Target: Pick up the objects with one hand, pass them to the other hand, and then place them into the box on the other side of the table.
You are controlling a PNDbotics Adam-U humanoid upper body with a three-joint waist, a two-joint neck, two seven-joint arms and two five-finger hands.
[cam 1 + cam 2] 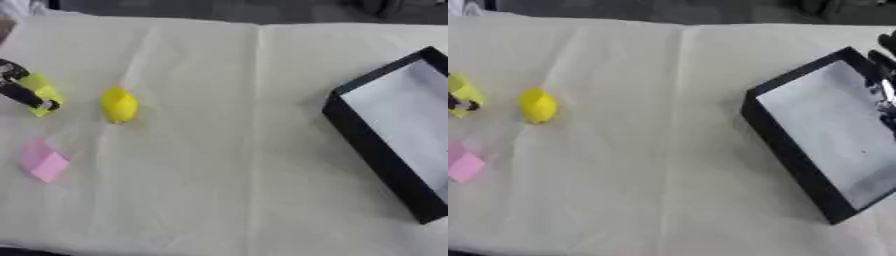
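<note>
Across the whole view: a table (227,150) under a cream cloth, with fold creases running front to back, one clear crease just right of centre. Far edge shows a dark strip of room beyond, blurred, nothing there I can make out. Cloth looks flat, a few soft wrinkles near the left side.

Task things, all on the left part of the table:
- yellow rounded object (119,104), lemon-like shape, lying on the cloth, apart from everything else.
- yellow-green block (42,93), flat-sided, near the left edge, just left of the yellow rounded object. Left hand is on it.
- pink block (43,161), pale, angular, lying nearer the front edge, below the yellow-green one and well apart from it.

Box (824,135): black walls, pale grey floor inside, sits askew on the right side of the table, well apart from the three objects. Interior is bare as far as visible; its right part runs out of view.

Left hand (19,86): comes in from the left edge, only dark fingers with a silver bit show. A finger lies across the yellow-green block, touching it. Can't tell if it's pinching or just resting on it.

Right hand (884,75): dark fingers at the right edge of the right eye view, over the box's far right part. Blurred, so finger pose is not readable.
</note>
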